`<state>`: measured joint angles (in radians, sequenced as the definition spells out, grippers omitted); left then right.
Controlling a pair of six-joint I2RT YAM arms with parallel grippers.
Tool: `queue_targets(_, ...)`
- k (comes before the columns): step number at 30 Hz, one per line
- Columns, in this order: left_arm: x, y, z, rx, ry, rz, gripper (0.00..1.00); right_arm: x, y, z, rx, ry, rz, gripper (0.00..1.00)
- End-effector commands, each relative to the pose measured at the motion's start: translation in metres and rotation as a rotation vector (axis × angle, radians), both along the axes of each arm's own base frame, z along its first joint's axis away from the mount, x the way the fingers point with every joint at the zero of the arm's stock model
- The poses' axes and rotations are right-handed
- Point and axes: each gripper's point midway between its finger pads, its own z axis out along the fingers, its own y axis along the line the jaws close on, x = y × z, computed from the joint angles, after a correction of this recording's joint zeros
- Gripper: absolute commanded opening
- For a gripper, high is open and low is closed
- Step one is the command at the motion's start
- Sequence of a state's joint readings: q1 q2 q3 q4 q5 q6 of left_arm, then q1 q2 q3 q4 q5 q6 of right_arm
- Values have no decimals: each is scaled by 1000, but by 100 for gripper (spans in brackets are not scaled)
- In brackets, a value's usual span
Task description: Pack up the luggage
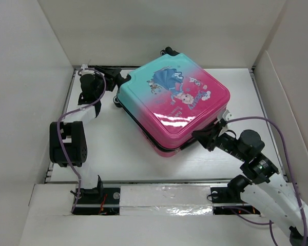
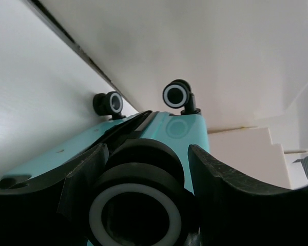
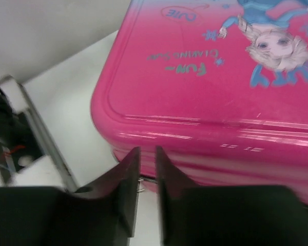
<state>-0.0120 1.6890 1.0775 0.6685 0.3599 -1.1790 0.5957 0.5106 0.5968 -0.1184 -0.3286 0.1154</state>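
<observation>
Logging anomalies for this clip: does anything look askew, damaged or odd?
Only the luggage stands out: it lies closed but turned diagonally to the table edges, wheels toward the back wall. No damage or spill shows.

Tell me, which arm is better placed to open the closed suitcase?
Right, probably: the right gripper sits nearly closed at the pink-side seam of the luggage; the left gripper only holds a wheel at the teal end.

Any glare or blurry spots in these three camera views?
Top external view: sharp, with a white glare streak on the luggage, along its near pink edge. Left wrist view: the nearest wheel is close and soft, the far wheels crisper. Right wrist view: soft overall, fingers blurred, glare band along the pink rim.
</observation>
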Motion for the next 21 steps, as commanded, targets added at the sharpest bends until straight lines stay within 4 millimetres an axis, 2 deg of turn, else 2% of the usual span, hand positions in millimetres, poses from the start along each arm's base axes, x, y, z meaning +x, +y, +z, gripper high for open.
queue_targets(1, -11, -17, 61, -6, -237, -71, 0, -9, 2, -8, 20, 42, 17, 11)
queue_targets(2, -6, -17, 49, 4, -216, -70, 0, -9, 3, -20, 10, 68, 15, 6)
queue_targets(5, 2, -13, 30, -2, -190, -70, 0, -11, 8, -40, 14, 123, 26, 6)
queue_targets(6, 2, -13, 24, -5, -180, -70, 0, -12, 11, -53, 6, 146, 27, 6)
queue_targets(9, 3, -12, 8, -4, -153, -65, 0, -13, 14, -70, 10, 193, 14, 6)
queue_targets(11, 5, -12, 2, -3, -143, -62, 0, -17, 17, -87, -6, 231, 16, 8)
queue_targets(12, 9, -6, -2, -2, -137, -52, 0, -17, 17, -90, -5, 235, 16, 16)
queue_targets(14, 11, -8, -5, -1, -131, -62, 0, -24, 24, -101, -12, 256, 51, 29)
queue_targets(15, 12, -8, -9, -1, -125, -62, 1, -25, 31, -100, 0, 249, 76, 44)
queue_targets(16, 13, -7, -11, 1, -121, -55, 6, -27, 34, -108, -5, 267, 86, 50)
queue_targets(18, 14, -6, -16, 8, -108, -50, 9, -24, 41, -112, 2, 266, 90, 63)
queue_targets(20, 15, 0, -22, 18, -98, -32, 19, -23, 46, -117, 5, 271, 89, 68)
queue_targets(21, 15, 1, -27, 21, -88, -31, 25, -21, 50, -112, 26, 247, 92, 71)
